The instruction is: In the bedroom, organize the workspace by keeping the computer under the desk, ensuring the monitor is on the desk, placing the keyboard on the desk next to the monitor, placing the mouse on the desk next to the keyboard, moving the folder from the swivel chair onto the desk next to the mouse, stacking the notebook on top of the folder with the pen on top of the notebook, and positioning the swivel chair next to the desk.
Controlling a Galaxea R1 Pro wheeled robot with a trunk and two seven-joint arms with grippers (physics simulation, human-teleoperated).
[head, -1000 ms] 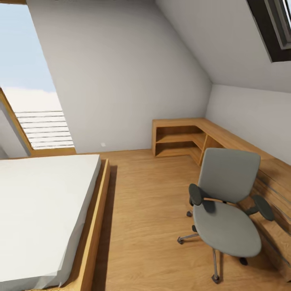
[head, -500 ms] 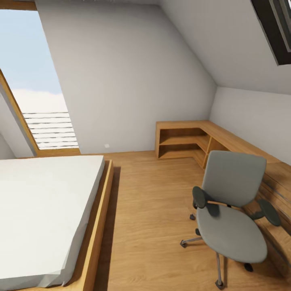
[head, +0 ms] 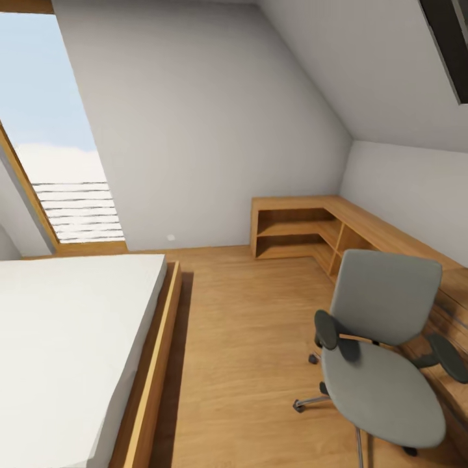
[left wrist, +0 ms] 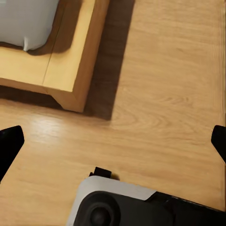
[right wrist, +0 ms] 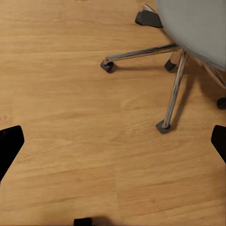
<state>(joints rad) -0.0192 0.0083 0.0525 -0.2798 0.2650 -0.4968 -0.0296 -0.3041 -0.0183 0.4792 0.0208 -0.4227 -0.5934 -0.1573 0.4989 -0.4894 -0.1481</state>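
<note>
**On the way through the bedroom, both hands free**

I stood on the wooden floor [head: 247,338] with the swivel chair [head: 383,364] at the lower right of my head view, its grey seat bare and its back toward the low wooden shelf unit [head: 305,227] that ran along the wall at centre right. The bed [head: 71,338] took up the lower left, under the tall window [head: 58,143] at the upper left.

My left gripper [left wrist: 113,141] hung over the floor by the corner of the bed frame [left wrist: 75,70]; its dark fingertips stood at opposite edges of the wrist picture, spread wide with nothing between them. My right gripper [right wrist: 113,141] was spread as wide and carried nothing, pointing down at the floor just beside the chair's chrome legs and castors, which lay at the upper right of that picture.

By my reckoning I carried both arms low and unloaded because I was travelling, not handling. No folder lay on the seat that I could see, and the black desk was not before me; the chair sat nearer the shelf than any work surface.
</note>
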